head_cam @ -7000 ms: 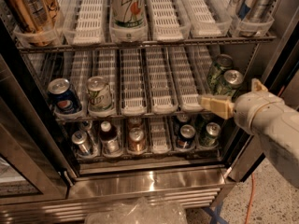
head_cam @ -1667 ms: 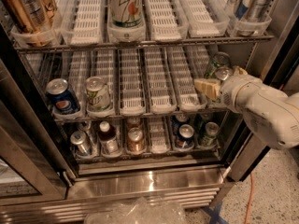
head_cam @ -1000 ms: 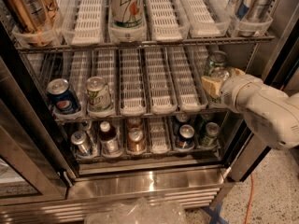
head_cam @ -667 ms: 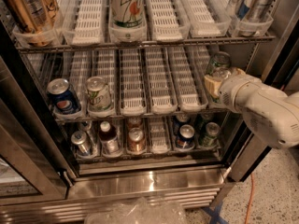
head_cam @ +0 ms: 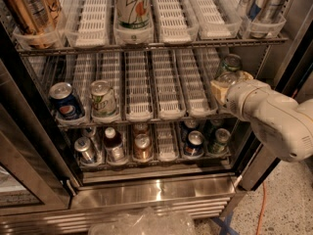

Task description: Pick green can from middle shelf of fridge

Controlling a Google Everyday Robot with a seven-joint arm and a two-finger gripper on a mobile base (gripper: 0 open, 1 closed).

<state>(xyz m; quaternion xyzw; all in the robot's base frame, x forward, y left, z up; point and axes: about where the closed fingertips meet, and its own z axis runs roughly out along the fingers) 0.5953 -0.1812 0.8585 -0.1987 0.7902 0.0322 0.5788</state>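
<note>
Fridge [head_cam: 146, 195]: its door stands open, and the green can [head_cam: 228, 65] is inside against the right wall.
Arm [head_cam: 279, 121]: a thick white limb that reaches in from the right, in front of the green can and a little below it.
Middle shelf [head_cam: 166, 89]: the green can stands upright on it, in the lane furthest right. The lanes to the can's left are bare until the pale can [head_cam: 103, 98] and the blue can [head_cam: 64, 102], which are well apart from it.
Gripper [head_cam: 229, 84]: right at the green can, level with its upper body. It is already pinching.
Step in hand: starting to move the green can, as I judge it.
Doing it well: grip the can's body squarely below the rim. Lift only slightly so the top stays clear of the upper shelf [head_cam: 161, 45], then draw it straight out along the lane, away from the right wall.
Hidden: the arm and gripper cover the green can's lower half and its footing on the tray.
Hard to make out: the print on the green can.
</note>
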